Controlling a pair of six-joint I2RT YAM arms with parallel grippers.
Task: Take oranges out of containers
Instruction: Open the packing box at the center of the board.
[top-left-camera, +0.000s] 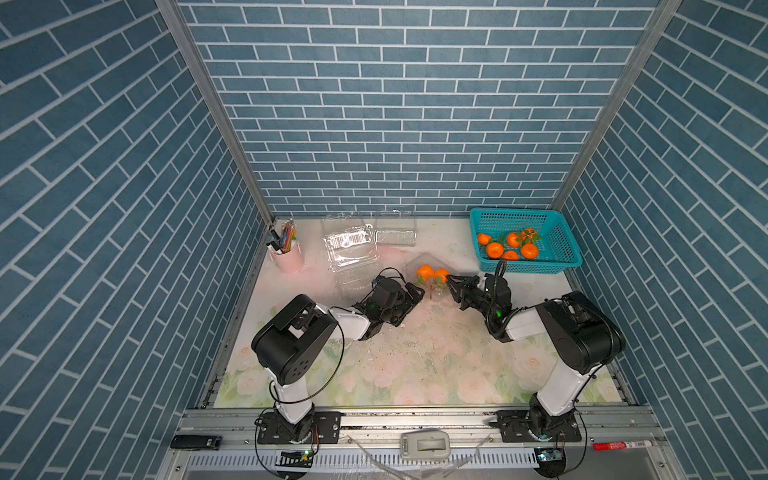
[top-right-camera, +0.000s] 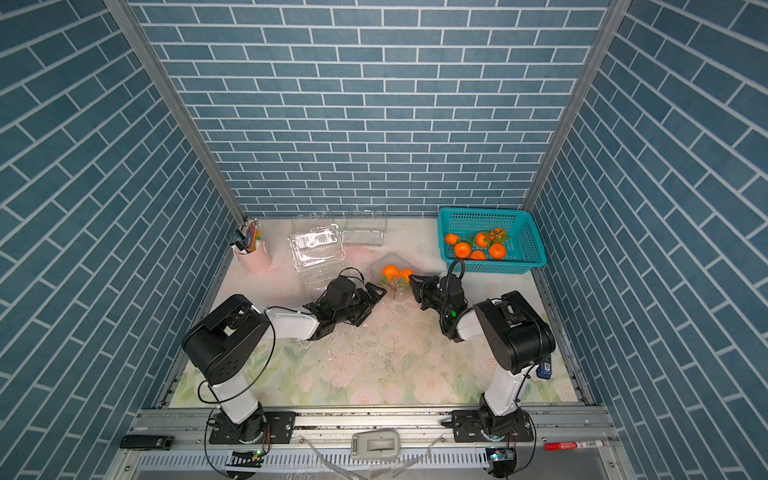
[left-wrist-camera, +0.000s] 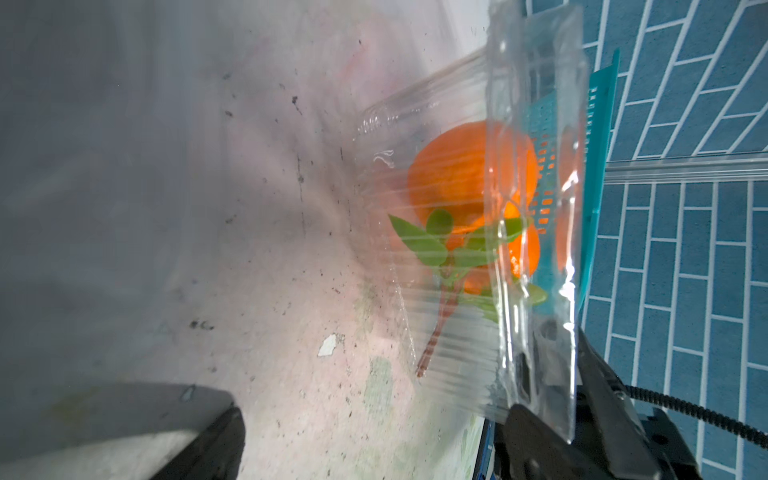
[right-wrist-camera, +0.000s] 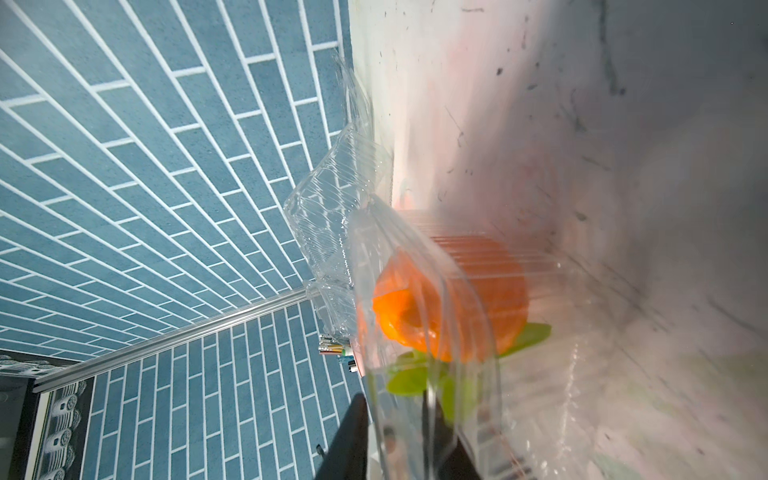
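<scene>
A clear container (top-left-camera: 415, 262) sits mid-table with two oranges (top-left-camera: 425, 272) and their leafy twig inside; both top views show it. The right gripper (top-left-camera: 452, 284) is at the container's right end, part open around the thin clear lid flap (right-wrist-camera: 399, 291), which runs between its fingers (right-wrist-camera: 353, 436). The left gripper (top-left-camera: 411, 303) stands open just left of the container, with table and the container's edge between its jaws in the left wrist view. There the oranges (left-wrist-camera: 453, 174) show through the ribbed plastic (left-wrist-camera: 457, 353). Several more oranges (top-left-camera: 494, 249) lie in the teal basket (top-left-camera: 523, 216).
Empty clear containers lie at the back left: one (top-left-camera: 351, 245) with its lid open, another (top-left-camera: 395, 232) by the wall, and a third (top-left-camera: 353, 284) beside the left wrist. A pink pen cup (top-left-camera: 286, 255) stands far left. Brick-patterned walls close in three sides.
</scene>
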